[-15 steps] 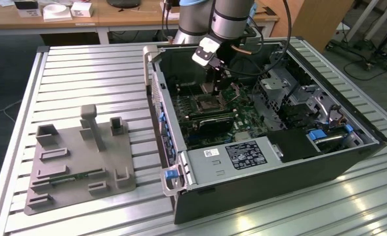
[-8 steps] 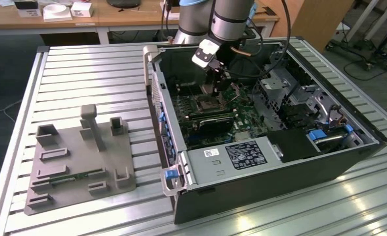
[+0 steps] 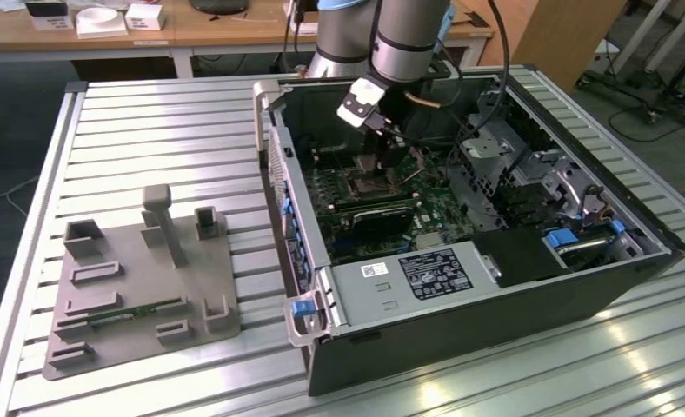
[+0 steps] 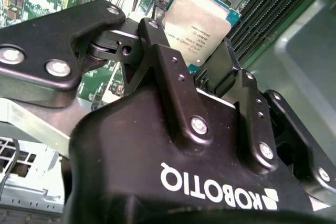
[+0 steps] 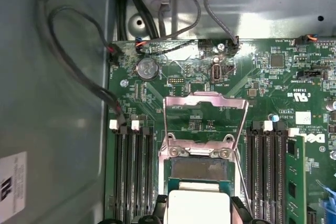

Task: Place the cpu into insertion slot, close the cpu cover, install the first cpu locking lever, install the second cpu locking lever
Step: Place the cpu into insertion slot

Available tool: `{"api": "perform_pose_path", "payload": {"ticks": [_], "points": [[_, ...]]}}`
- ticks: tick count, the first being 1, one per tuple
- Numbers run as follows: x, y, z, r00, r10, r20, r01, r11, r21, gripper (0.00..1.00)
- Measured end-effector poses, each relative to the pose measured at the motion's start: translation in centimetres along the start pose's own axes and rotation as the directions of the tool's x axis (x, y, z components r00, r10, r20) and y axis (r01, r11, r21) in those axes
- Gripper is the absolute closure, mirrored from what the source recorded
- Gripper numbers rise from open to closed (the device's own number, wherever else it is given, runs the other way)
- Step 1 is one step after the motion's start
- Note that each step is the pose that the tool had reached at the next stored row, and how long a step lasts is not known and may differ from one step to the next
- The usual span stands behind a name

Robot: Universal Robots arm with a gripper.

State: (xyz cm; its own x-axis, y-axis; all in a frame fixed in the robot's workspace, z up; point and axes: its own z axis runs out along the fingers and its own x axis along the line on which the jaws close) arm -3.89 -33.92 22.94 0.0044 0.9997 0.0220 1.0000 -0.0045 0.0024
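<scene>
Second wrist view: hand (image 4: 189, 45) clamped on the cpu (image 4: 202, 22). First wrist view puts it just above the insertion slot (image 5: 199, 169), cpu cover (image 5: 206, 98) up. Any tilt and it could seat crooked, I'd guess.

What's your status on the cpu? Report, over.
The gripper shut on the cpu. Chip hangs over the insertion slot, not seated. The cpu cover stands open; nothing lying in the slot.

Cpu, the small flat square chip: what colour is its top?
Silvery-grey cpu top, teal-green edge; best in the second wrist view.
</scene>
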Motion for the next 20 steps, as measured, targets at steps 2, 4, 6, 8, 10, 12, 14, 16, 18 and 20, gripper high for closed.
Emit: {"api": "perform_pose_path", "payload": {"ticks": [2,4,6,8,10,12,14,16,18,20], "points": [[-0.01,0.01,0.38,1.0,0.0,-0.0001,0.0,1.0,0.0,0.46],[-0.01,0.01,0.74,1.0,0.0,-0.0002,0.0,1.0,-0.0001,0.46],[-0.02,0.01,1.1,1.0,0.0,-0.0002,0.0,1.0,-0.0001,0.46],[-0.02,0.01,1.43,1.0,0.0,-0.0001,0.0,1.0,-0.0001,0.46],[-0.03,0.0,1.7,1.0,0.0,-0.0001,0.0,1.0,-0.0001,0.46],[-0.04,0.0,1.87,1.0,0.0,-0.0002,0.0,1.0,0.0,0.46],[-0.04,0.0,1.95,1.0,0.0,-0.0001,0.0,1.0,0.0,0.46],[-0.04,0.0,2.11,1.0,0.0,-0.0002,0.0,1.0,0.0,0.46],[-0.04,0.0,2.25,1.0,0.0,-0.0001,0.0,1.0,0.0,0.46],[-0.04,0.0,2.27,1.0,0.0,-0.0003,0.0,1.0,-0.0002,0.46]]}}
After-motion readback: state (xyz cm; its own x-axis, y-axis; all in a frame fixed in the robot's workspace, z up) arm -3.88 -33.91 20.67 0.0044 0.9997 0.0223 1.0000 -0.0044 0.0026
